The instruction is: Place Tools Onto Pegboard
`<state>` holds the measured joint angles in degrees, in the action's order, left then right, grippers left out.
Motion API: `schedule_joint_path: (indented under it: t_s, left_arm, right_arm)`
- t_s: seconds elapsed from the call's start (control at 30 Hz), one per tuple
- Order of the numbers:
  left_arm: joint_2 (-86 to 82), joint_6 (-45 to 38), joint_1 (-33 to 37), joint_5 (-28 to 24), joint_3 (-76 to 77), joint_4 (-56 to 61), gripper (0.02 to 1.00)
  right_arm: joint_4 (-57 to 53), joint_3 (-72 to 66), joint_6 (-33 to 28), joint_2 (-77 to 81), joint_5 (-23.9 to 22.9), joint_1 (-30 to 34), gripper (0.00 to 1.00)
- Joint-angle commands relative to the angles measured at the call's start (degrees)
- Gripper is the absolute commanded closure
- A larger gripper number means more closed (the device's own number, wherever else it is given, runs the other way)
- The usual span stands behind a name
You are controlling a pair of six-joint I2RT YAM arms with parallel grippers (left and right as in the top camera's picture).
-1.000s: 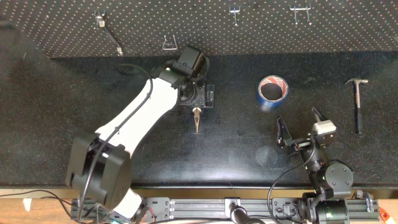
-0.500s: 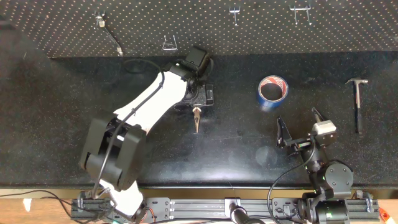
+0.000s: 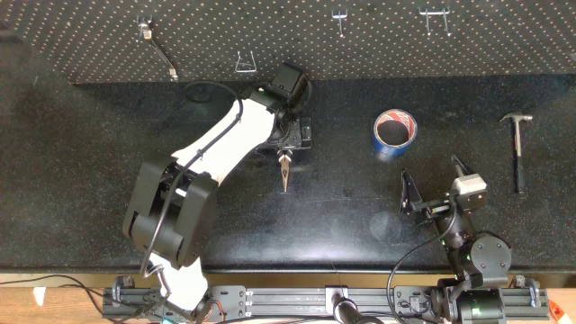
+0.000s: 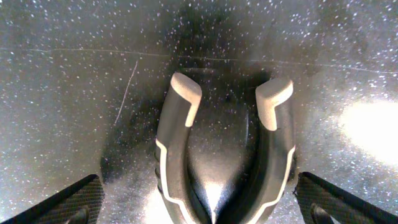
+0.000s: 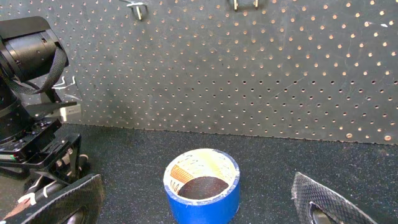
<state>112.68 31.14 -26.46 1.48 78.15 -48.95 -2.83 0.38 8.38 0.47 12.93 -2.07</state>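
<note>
Grey-handled pliers lie on the black table, nose pointing toward the front edge. My left gripper hangs low over their handle end. In the left wrist view the two curved handles lie between my fingers, which stand wide apart and touch neither, so the left gripper is open. My right gripper rests open near the front right, and from its wrist view the right gripper faces the tape roll and holds nothing.
A blue tape roll stands right of centre. A hammer lies at the far right. The pegboard along the back carries bare hooks and a hung black tool.
The left arm's elbow has swung right and its gripper has edged slightly toward the pegboard over the pliers. The pliers and the right arm have not moved.
</note>
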Motion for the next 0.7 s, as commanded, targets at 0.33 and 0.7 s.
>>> schedule_joint_path:
  t_s: [0.33,0.7]
  left_arm:
    - [1.0,0.0,-0.3,0.3,1.2,2.8,0.448]
    - [0.4,0.1,-1.9,1.2,1.2,3.1,0.991]
  right_arm:
    - [-0.3,-0.2,0.8,-0.4,-0.3,-0.4,0.016]
    - [-0.3,-0.2,0.8,-0.4,-0.3,-0.4,0.016]
